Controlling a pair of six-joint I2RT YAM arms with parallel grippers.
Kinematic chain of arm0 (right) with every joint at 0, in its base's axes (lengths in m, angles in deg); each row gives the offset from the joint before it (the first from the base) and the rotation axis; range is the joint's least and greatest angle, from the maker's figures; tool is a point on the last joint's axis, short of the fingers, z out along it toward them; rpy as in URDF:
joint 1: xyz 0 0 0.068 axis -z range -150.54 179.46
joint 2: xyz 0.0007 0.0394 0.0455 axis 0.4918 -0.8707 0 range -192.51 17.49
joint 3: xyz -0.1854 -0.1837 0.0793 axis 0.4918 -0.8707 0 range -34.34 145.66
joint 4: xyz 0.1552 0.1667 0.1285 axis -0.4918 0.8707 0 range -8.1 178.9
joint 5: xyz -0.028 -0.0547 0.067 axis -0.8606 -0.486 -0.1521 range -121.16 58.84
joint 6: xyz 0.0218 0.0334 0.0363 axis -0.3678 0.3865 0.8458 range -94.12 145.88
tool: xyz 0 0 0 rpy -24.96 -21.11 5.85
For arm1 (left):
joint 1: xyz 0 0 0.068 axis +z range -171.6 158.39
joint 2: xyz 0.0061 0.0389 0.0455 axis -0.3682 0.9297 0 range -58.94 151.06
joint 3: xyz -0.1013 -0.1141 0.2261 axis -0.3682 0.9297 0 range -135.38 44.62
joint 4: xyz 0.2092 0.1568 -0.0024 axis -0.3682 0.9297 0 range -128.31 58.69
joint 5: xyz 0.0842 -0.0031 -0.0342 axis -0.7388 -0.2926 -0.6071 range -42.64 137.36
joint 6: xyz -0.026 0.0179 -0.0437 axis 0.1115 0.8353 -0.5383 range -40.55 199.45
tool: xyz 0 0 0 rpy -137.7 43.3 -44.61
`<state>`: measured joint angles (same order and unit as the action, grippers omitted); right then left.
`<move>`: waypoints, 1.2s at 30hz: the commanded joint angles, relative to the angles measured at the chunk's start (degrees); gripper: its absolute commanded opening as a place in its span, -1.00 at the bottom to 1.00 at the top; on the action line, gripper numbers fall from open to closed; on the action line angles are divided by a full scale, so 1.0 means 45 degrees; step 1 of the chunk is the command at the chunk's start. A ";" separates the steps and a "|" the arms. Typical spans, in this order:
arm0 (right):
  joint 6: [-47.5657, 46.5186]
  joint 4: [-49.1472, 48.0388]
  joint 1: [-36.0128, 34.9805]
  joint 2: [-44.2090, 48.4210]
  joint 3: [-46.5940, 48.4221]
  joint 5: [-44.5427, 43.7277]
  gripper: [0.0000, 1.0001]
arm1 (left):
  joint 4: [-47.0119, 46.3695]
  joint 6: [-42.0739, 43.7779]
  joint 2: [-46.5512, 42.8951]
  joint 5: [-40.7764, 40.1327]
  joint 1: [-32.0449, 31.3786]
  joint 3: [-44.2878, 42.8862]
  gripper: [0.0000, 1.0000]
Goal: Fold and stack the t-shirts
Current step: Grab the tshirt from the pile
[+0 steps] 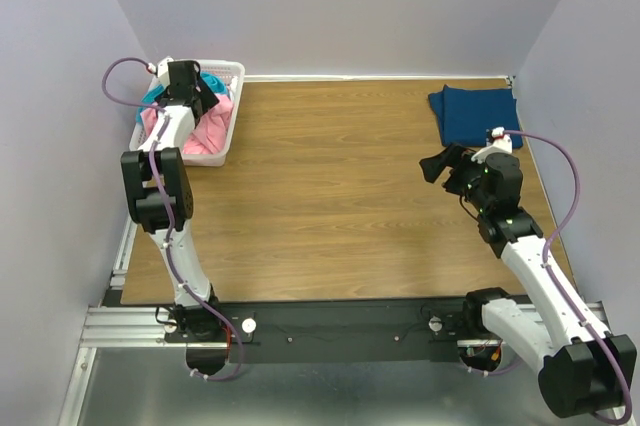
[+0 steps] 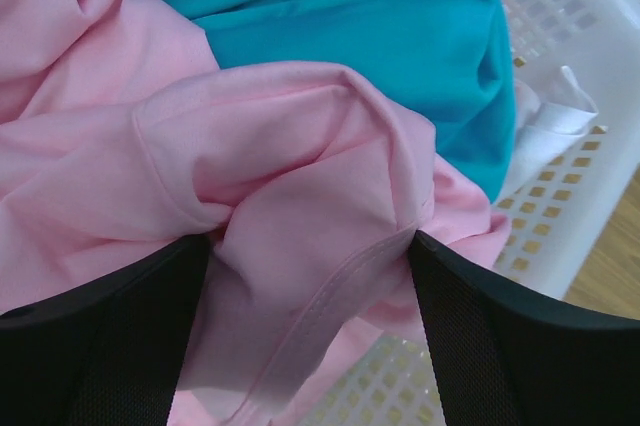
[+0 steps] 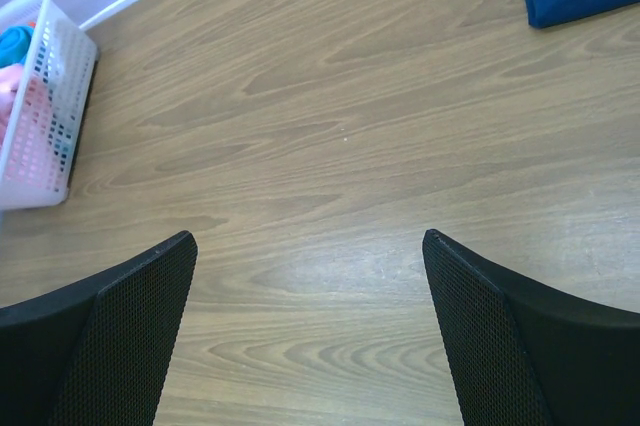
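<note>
The left gripper [image 2: 308,246] is seen lowered into the basket [image 2: 570,196], spread wide, with a raised fold of the pink tee [image 2: 280,136] bunched between its fingers [image 2: 120,346]; nothing is clamped. The teal tee [image 2: 400,36] is piled just behind the pink one, pressed up against the basket's lattice wall. The basket itself is set in the far left corner of the tabletop [image 1: 330,186], tight to the left edge. The navy tee [image 1: 475,114] is laid flat and folded in the far right corner, close to the right edge. The right gripper [image 3: 310,246] is held above bare wood, fully spread and holding nothing, just short of the navy tee. A broad stretch of wood is left between basket and navy tee.
</note>
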<state>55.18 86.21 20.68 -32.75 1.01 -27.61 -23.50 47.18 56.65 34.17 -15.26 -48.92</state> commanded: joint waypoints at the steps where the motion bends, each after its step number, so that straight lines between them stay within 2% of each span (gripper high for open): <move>1: -0.0261 -0.0139 0.0036 0.0012 -0.0142 -0.0496 1.00 | 0.0734 0.0336 0.0290 0.0508 0.0112 -0.0523 0.43; 2: -0.0242 -0.0139 0.0036 -0.0008 -0.0142 -0.0477 1.00 | 0.0597 0.0374 0.0212 0.0606 0.0112 -0.0407 0.09; 5: -0.0241 -0.0139 0.0036 -0.0066 -0.0141 -0.0438 1.00 | 0.0635 0.0355 0.0076 0.0899 0.0132 -0.0405 -0.48; 6: -0.0241 -0.0139 0.0017 -0.0163 -0.0142 -0.0418 1.00 | 0.0616 0.0355 -0.0080 0.1055 0.0113 -0.0328 -0.73; 7: -0.0222 -0.0139 0.0017 -0.0203 -0.0122 -0.0341 1.00 | 0.0616 0.0355 -0.0178 0.1095 0.0132 -0.0269 -0.87; 9: -0.0202 -0.0158 0.0017 -0.0301 -0.0083 -0.0165 1.00 | 0.0655 0.0258 -0.0588 0.1095 0.0112 -0.0113 -1.00; 14: -0.0202 -0.0139 0.0036 -0.0204 -0.0083 0.0148 1.00 | 0.0674 0.0218 -0.1798 0.1173 0.0132 0.0161 -1.00; 18: -0.0241 -0.0139 0.0036 0.0147 -0.0142 0.0246 1.00 | 0.0131 0.0139 -0.3629 0.1095 0.0112 0.0511 -1.00; 23: -0.0300 -0.0120 0.0036 0.0596 -0.0278 0.0441 1.00 | -0.0029 0.0530 -0.4963 0.1212 0.0113 -0.0364 -1.00; 32: -0.0300 -0.0042 0.0036 0.1379 -0.0357 0.0285 1.00 | -0.0517 0.1097 -0.6525 0.2734 0.0112 -0.2220 -1.00; 34: -0.0280 -0.0041 0.0036 0.1457 -0.0357 0.0285 1.00 | -0.0866 0.1117 -0.7109 0.3960 0.0074 -0.2378 -1.00; 36: -0.0261 -0.0041 0.0036 0.1457 -0.0317 0.0304 1.00 | -0.1219 0.1155 -0.7443 0.4355 -0.0179 -0.2261 -1.00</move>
<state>54.40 86.23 20.68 -26.87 0.05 -26.78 -24.61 50.87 27.28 46.08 -14.99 -57.92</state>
